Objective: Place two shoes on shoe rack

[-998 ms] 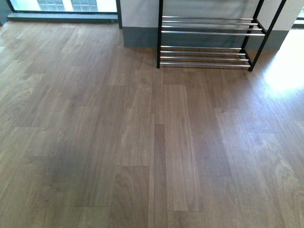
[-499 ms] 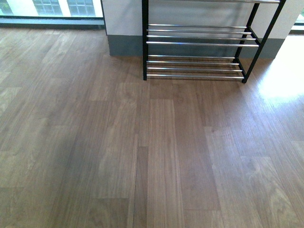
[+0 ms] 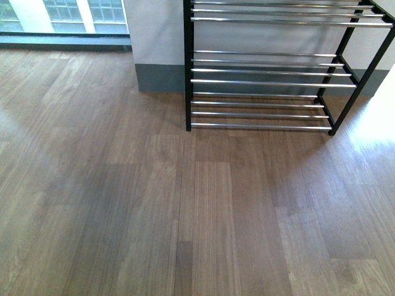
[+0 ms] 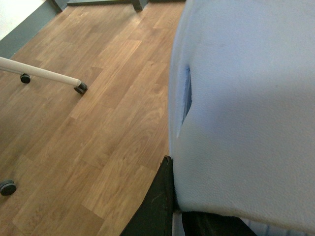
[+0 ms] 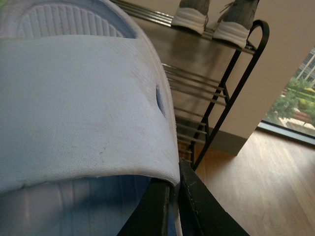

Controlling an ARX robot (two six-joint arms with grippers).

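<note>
Carrying step: left gripper clenches the left slide, right gripper the right slide. Rack ahead, sneakers on top. Next: lift both slides onto 1 free tier.

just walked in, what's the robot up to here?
Each claw is clamped on a pale blue slide sandal: the left claw holds one sandal, the right claw the other. Ahead stands the black shoe rack, its lower chrome tiers bare in the front view. The right wrist view shows a pair of grey sneakers already on the rack's top tier. No arm appears in the front view.
</note>
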